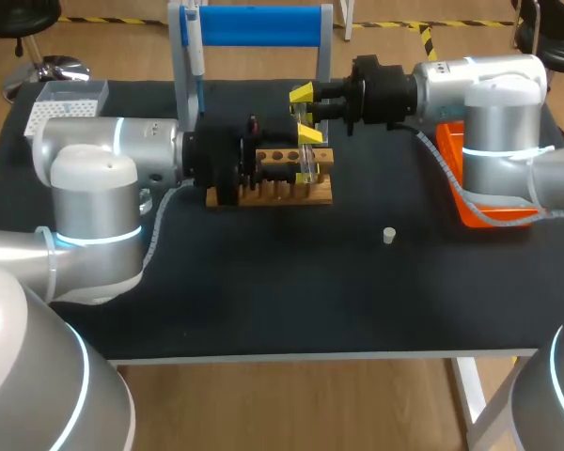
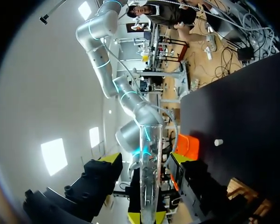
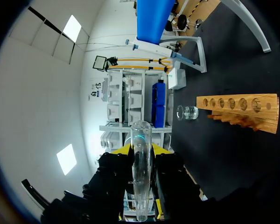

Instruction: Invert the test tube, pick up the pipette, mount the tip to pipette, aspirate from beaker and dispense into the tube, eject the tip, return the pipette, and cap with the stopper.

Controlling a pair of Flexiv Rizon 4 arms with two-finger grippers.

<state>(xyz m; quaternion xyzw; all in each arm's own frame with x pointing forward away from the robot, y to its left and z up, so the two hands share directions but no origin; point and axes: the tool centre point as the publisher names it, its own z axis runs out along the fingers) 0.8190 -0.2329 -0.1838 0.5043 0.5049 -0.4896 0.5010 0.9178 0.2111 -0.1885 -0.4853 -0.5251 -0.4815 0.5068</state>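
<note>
A clear test tube (image 1: 307, 160) stands upright over the right end of the wooden rack (image 1: 273, 183). My right gripper (image 1: 305, 117) comes in from the right and is shut on it. In the right wrist view the tube (image 3: 140, 177) sits pinched between the yellow tips of the right gripper (image 3: 141, 149). My left gripper (image 1: 254, 164) faces it from the left. Its fingers stand open on either side of the tube (image 2: 149, 186) without touching it, as the left gripper (image 2: 144, 159) shows in its own view. The pipette (image 1: 195, 47) hangs on the blue stand (image 1: 254, 26). The small stopper (image 1: 388, 235) lies on the mat.
A white tip box (image 1: 64, 105) sits at the back left. An orange bin (image 1: 484, 211) stands under my right arm. The glass beaker (image 3: 186, 113) is beside the rack (image 3: 242, 109), partly hidden behind my left arm in the head view.
</note>
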